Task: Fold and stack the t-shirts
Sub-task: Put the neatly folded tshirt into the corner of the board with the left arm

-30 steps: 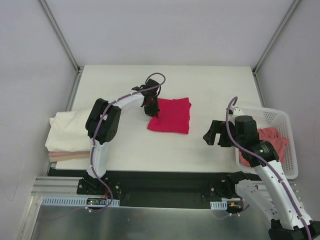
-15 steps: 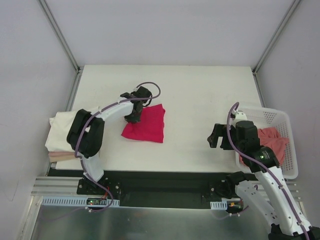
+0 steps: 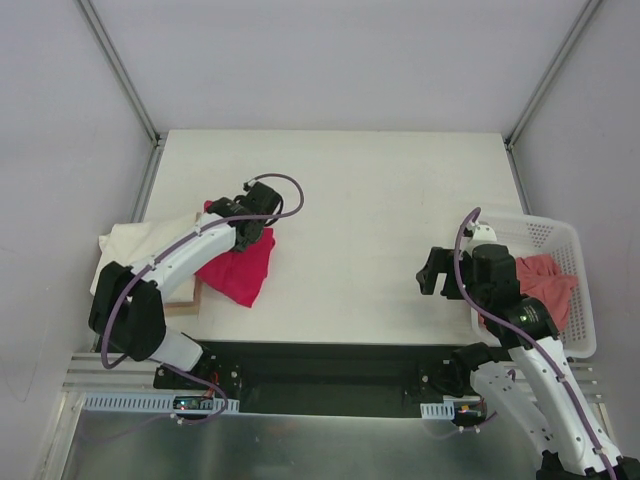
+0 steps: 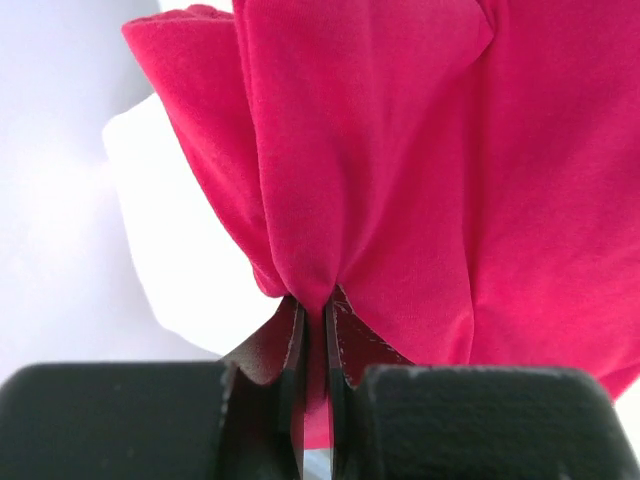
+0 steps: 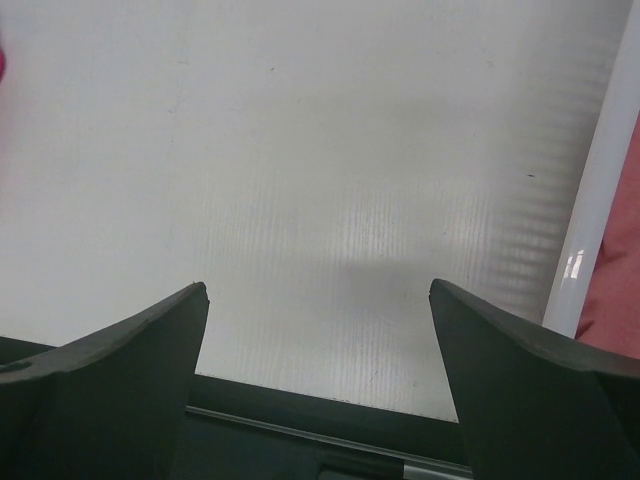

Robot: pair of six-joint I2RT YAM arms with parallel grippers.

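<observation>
My left gripper [image 3: 250, 235] is shut on a fold of the bright crimson-pink t-shirt [image 3: 238, 274], which hangs bunched from it at the table's left. The shirt's left part overlaps the right edge of the cream-white t-shirt [image 3: 135, 255]. In the left wrist view the crimson cloth [image 4: 400, 150] is pinched between the closed fingers [image 4: 350, 345], with the cream shirt [image 4: 170, 240] behind. A salmon-pink t-shirt [image 3: 545, 280] lies crumpled in the basket. My right gripper [image 3: 432, 272] is open and empty above bare table, left of the basket; its wrist view shows its gripper [image 5: 318, 288] over the white surface.
The white mesh basket [image 3: 580, 240] stands at the right table edge; its rim [image 5: 595, 200] shows in the right wrist view. A pale peach layer [image 3: 186, 300] lies under the cream shirt. The table's near edge [image 3: 330, 343] borders a black rail.
My left gripper has dragged the crimson shirt from the table's middle leftward and nearer, onto the edge of the cream shirt. The right gripper has pulled back slightly toward the basket.
</observation>
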